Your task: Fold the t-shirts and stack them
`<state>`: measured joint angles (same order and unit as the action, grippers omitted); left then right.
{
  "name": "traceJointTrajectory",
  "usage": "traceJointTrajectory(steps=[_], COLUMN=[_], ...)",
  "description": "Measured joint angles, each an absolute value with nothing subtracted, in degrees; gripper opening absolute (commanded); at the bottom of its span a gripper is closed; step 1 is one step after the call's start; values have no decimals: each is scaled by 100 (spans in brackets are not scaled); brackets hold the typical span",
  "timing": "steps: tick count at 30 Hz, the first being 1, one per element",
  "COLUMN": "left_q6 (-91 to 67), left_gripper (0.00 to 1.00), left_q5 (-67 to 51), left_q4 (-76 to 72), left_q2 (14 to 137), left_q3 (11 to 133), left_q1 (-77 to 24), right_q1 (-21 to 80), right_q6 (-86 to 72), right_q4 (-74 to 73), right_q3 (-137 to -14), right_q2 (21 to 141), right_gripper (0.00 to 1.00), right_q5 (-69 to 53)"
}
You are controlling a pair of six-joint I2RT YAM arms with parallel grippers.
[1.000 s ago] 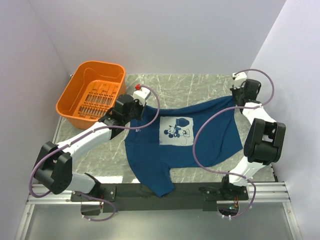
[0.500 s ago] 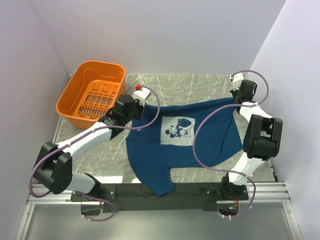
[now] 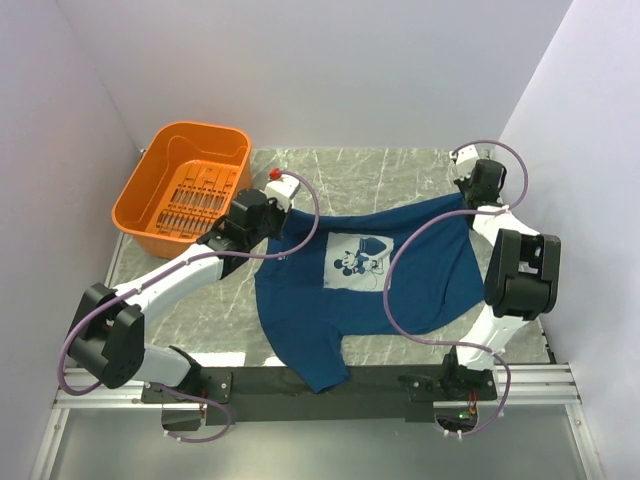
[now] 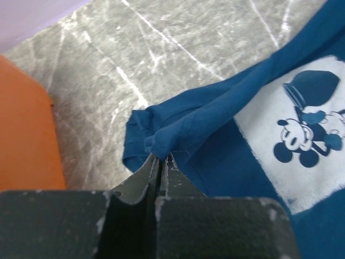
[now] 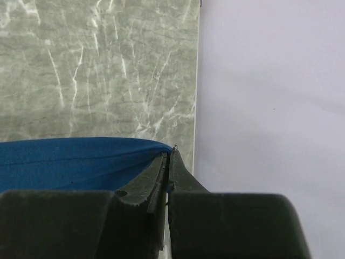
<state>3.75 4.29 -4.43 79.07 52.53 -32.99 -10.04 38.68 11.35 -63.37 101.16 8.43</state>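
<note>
Top external: the t-shirt (image 3: 300, 320) lies print-up on the tabletop (image 3: 380, 170), pulled between 10 and 2 o'clock. Left wrist: the left hand (image 4: 160, 161) is closed on a bunched corner. Right wrist: the right hand (image 5: 168, 159) pinches a taut edge. Likely the spreading step; next, release the right hand, then regrip.

2 dark fingers (image 5: 143, 186) pinching blue t-shirt (image 5: 75, 156) edge, grey marble table (image 5: 97, 65) beyond, pale wall (image 5: 259, 81) at right
</note>
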Motion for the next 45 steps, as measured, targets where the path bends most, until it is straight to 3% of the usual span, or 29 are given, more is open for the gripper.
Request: traceJointTrajectory(steps=[8, 16, 22, 26, 29, 37, 45], left_q6=[386, 379, 375, 377, 377, 377, 375], left_gripper=[0, 0, 1, 0, 0, 1, 0], left_q5=[915, 998, 878, 840, 812, 733, 690], left_q4=[-469, -523, -462, -451, -392, -331, -309], left_q2=[7649, 7275, 7332, 7373, 7393, 7400, 7400], left_q3=[5251, 5249, 5249, 5249, 5249, 5249, 5249], left_q1=[-3304, -3304, -3308, -3310, -3310, -3310, -3321], right_q1=[-1039, -919, -290, -148, -211, -469, -198], right_q6=[3844, 4351, 4834, 5266, 5334, 4641, 3894], right_q4=[729, -633, -1570, -2694, -3260, -3400, -3181], right_q3=[-6055, -5610, -5122, -5085, -5172, -5739, -5393], right_q2=[9806, 8484, 8359, 8390, 8372, 8298, 8691], right_gripper=[3, 6, 22, 46, 53, 54, 54], right_q5=[141, -1623, -2093, -2497, -2670, -2615, -2180])
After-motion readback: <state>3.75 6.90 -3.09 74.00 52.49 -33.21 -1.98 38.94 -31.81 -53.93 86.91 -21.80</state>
